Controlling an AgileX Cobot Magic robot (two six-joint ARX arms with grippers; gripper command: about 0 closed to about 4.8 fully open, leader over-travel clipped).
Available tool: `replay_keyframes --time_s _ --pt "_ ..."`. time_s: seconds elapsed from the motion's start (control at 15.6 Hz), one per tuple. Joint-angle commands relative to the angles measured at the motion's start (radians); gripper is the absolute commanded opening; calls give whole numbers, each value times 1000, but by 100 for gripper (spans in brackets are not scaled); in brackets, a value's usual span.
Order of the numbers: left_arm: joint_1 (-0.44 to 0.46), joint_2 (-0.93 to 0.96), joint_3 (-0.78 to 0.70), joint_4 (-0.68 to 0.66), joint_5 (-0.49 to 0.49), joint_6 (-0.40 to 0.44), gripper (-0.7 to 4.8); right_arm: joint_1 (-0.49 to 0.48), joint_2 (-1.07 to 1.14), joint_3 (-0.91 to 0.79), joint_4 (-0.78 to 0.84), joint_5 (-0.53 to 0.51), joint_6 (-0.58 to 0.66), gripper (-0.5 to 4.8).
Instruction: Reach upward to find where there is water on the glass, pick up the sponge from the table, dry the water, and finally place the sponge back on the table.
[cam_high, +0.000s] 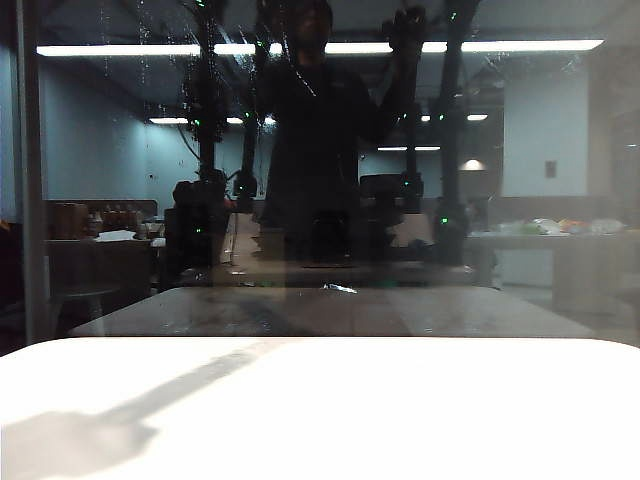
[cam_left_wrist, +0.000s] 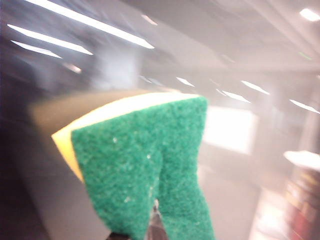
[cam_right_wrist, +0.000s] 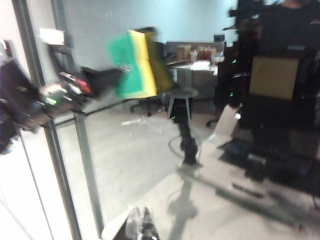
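Note:
My left gripper (cam_left_wrist: 154, 226) is shut on the sponge (cam_left_wrist: 145, 160), whose green scouring face fills the left wrist view over a yellow foam edge. The right wrist view shows the sponge (cam_right_wrist: 131, 65) held up high, close to the glass (cam_right_wrist: 140, 150); whether they touch I cannot tell. Thin whitish streaks and dotted trails of water (cam_high: 288, 55) run down the upper part of the glass (cam_high: 320, 200). The white table (cam_high: 350, 410) lies below. My right gripper (cam_right_wrist: 140, 221) is high near the pane, its fingertips together with nothing between them.
A metal frame post (cam_right_wrist: 85, 165) stands beside the pane. The left arm (cam_right_wrist: 60, 87) holds up the sponge. Its shadow (cam_high: 90, 435) falls on the table's left. A person and black arms are mirrored in the glass.

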Motion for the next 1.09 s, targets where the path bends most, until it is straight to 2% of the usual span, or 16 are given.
replay_keyframes --time_s 0.06,0.19,0.51,0.64,0.77,0.96,1.09 --pt "-19 11 1 7 -11 10 -5 1 -10 5 -19 0 1 -1" --pt "-5 5 3 16 -33 17 -5 1 -10 5 -28 0 1 -1" --pt "215 -58 3 13 -32 9 -5 1 -11 5 -21 1 1 -1" --pt "346 -78 3 4 -22 -67 -5 1 -10 5 -21 1 1 -1" --pt "429 -85 3 10 4 -124 -5 1 -10 5 -20 1 1 -1" --pt "399 -83 3 7 44 -126 -5 1 -8 5 -13 1 1 -1" --pt "299 -78 1 3 38 -78 -5 1 -8 5 -6 1 1 -1"
